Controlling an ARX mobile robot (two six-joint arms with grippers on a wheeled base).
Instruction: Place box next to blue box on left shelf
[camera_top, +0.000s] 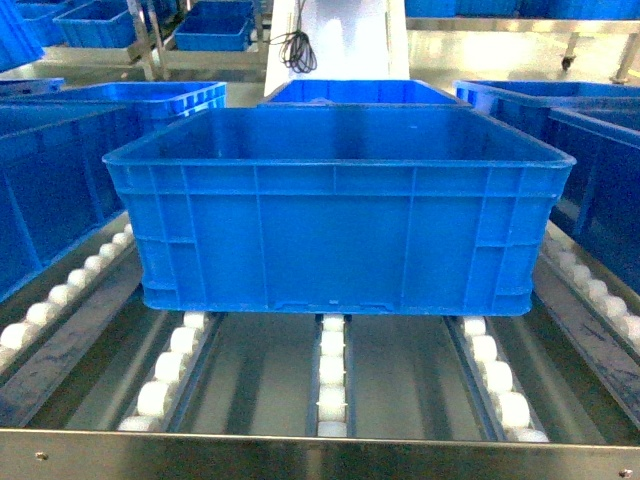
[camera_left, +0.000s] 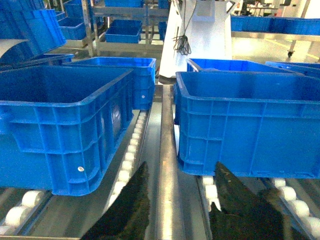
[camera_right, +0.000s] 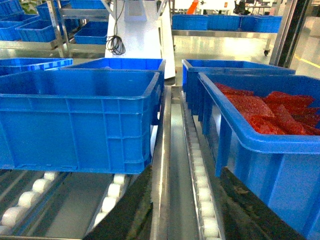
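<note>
The box (camera_top: 340, 210), a large open-top blue crate with ribbed walls, sits squarely on the left shelf (camera_top: 400, 375), a steel rack with rows of white rollers. The blue box (camera_top: 50, 190) stands beside it on the left, a narrow gap apart. In the left wrist view my left gripper (camera_left: 181, 164) is open over the metal divider rail (camera_left: 167, 150), with the blue box (camera_left: 55, 125) to its left and the box (camera_left: 250, 130) to its right. My right gripper (camera_right: 186, 168) is open too, low at the box's (camera_right: 75, 120) right front corner. Neither gripper touches anything or shows in the head view.
A blue crate of red packets (camera_right: 270, 130) stands right of the box. More blue crates (camera_top: 360, 92) sit behind on the rollers. A white column with a coiled black cable (camera_top: 300, 45) rises behind the rack. A flat steel lip (camera_top: 320, 455) edges the front.
</note>
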